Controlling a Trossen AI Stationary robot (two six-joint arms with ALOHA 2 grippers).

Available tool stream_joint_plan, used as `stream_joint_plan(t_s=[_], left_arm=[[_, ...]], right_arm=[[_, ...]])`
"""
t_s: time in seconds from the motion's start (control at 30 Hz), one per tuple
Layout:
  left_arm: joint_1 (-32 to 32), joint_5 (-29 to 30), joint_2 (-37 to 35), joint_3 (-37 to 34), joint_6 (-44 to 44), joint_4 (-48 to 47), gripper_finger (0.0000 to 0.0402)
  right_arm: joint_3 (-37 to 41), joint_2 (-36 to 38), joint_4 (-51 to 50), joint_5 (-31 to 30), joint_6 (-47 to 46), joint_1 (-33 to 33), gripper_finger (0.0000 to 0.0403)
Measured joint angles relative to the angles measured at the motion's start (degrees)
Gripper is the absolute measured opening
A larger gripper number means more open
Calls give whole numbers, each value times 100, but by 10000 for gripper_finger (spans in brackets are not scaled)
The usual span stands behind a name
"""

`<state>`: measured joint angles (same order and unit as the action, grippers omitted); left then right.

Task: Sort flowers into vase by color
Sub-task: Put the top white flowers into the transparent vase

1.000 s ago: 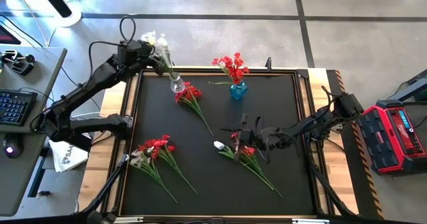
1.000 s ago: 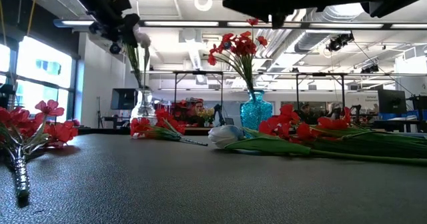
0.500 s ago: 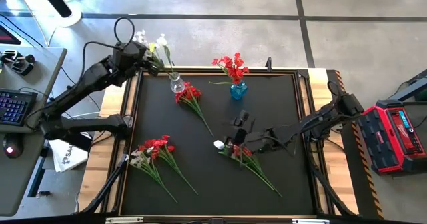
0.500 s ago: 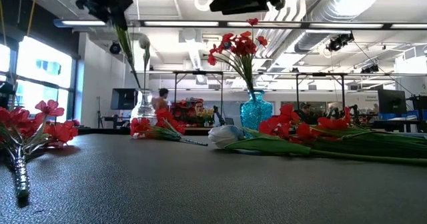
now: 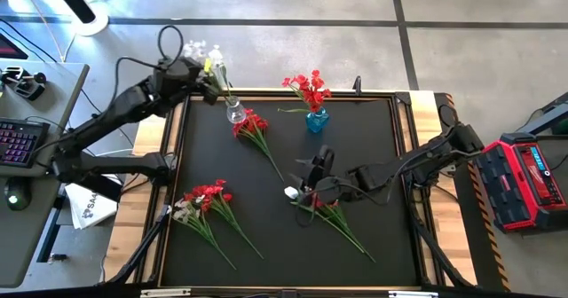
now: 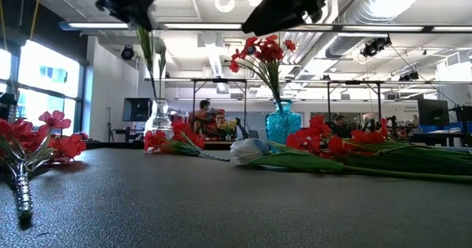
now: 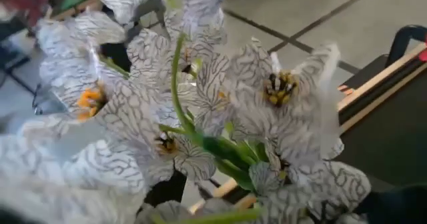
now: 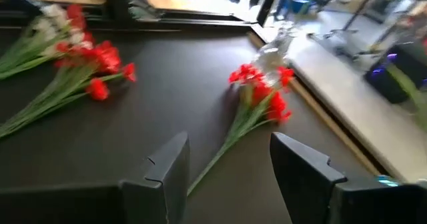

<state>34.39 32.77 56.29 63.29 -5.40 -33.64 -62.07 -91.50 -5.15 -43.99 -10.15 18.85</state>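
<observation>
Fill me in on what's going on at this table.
Two robot arms are sorting fake flowers into vases by color. The left gripper holds a white sprig with its stem in the clear vase at the back of the black mat. The right gripper, open, hovers by the white bud and red sprigs mid-mat. The blue vase already holds red flowers. More red bunches lie waiting.

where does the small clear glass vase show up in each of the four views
High view: the small clear glass vase stands near the mat's far left corner, below the left gripper.
Low view: left of centre, far back, green stems rising from it.
Left wrist view: not in it; white veined blooms fill the picture.
Right wrist view: blurred, upper right of centre.
Shared landmark: the red flower sprig lying beside it.
</observation>
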Motion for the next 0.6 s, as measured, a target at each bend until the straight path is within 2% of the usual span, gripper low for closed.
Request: stream_joint_plan(t_s=[0.13,0.27,0.47,0.6], left_arm=[[236,-638,109,-156,-230,495,221],[536,-1175,233,-59,-275,485,252],[1012,-1450,332,-1,-322,435,306],[1190,-1433,265,109,-197,351,321]], right_arm=[[9,0,-43,411,-13,-11,181],[9,0,-20,466,-8,-11,181],[9,0,-19,484,-13,-11,181],[9,0,-19,486,-59,-57,181]])
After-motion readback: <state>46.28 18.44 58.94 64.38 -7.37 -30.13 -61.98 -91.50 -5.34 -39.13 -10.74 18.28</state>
